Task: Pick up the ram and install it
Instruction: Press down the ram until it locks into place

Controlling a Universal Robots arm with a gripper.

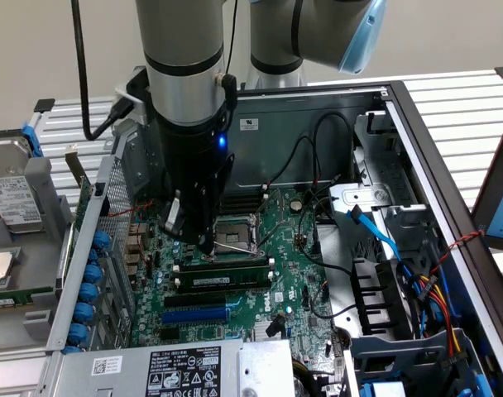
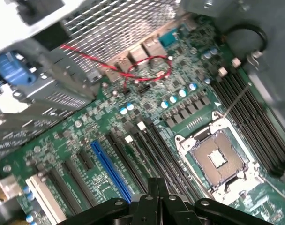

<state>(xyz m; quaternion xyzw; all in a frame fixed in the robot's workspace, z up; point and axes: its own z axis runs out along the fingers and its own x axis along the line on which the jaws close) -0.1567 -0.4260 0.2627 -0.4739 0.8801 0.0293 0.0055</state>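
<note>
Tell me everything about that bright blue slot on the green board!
The blue slot is a long, narrow strip, bright blue and plastic-looking. It lies flat on the green motherboard, fixed in place and running parallel to the black slots right beside it. It looks empty: no card is plugged into it and nothing rests on top of it.

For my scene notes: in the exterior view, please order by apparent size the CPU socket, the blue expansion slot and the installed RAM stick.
1. RAM stick
2. blue expansion slot; shorter, though the difference is modest
3. CPU socket, partly hidden by the gripper
</note>
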